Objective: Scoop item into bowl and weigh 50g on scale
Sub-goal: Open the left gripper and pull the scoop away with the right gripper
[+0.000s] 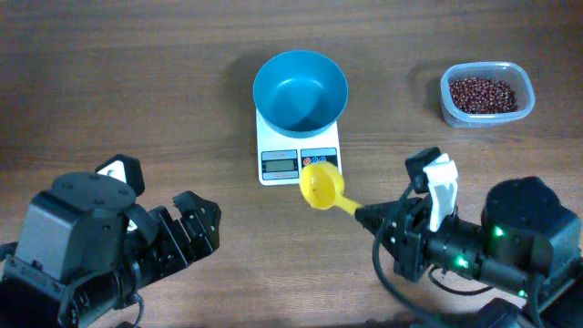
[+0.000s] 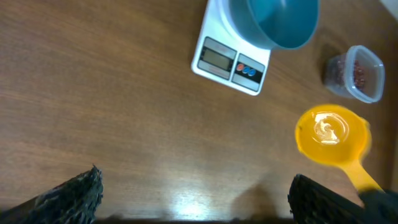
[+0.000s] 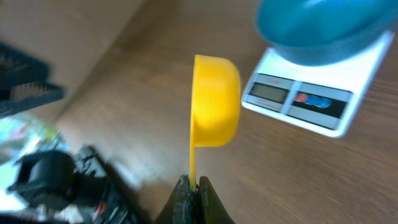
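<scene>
The right gripper is clamped shut on the thin handle of a yellow scoop. In the overhead view the scoop's cup hangs at centre frame, by the lower right corner of the scale. The left wrist view looks into the cup, and it is bare. The left gripper, at lower left, has its jaws spread and holds nothing. The teal bowl stands on the scale with no beans inside. The beans all lie in the clear tub at upper right. By my judgement the tool is in hand, while scooping, filling and weighing to 50g are all left. The display is too small to read.
</scene>
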Available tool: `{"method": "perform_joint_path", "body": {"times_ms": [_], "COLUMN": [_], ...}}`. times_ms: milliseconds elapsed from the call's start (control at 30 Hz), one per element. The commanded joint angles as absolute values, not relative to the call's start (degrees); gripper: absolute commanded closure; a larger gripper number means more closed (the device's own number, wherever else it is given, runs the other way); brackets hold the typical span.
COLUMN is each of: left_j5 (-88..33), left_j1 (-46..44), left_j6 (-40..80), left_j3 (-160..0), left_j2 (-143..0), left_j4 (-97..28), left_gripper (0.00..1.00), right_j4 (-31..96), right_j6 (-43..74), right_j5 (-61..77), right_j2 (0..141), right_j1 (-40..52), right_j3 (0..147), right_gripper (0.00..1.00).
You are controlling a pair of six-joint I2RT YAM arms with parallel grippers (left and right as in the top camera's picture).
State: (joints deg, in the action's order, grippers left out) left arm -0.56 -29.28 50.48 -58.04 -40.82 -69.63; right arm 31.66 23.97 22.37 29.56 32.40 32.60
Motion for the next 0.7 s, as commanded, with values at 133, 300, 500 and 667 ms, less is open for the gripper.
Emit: {"method": "perform_joint_path", "body": {"times_ms": [133, 300, 500, 667], "left_j5": [1.3, 1.3, 1.3, 1.3], "left_j1": [-29.2, -29.2, -29.2, -29.2], "left_j6": [49.6, 49.6, 49.6, 49.6], "left_j3": [-58.4, -58.4, -58.4, -58.4], "left_j2": [-40.6, -40.6, -40.6, -40.6], "left_j4": [-70.2, -73.3, -73.5, -73.5], "left_gripper": [0.01, 0.01, 0.01, 0.01], "right_j4": [26.5, 20.0, 16.8, 13.7], "right_j6": [13.3, 18.5, 30.2, 32.0], "right_j5": [36.6, 46.0, 61.3, 62.2], "right_j2": [27.7, 27.7, 27.7, 27.7], "right_j1": [32.1, 18.9, 7.5, 4.2], "right_j3": [32.6, 32.6, 32.6, 32.6], "right_gripper": [0.96, 0.96, 0.96, 0.96]}}
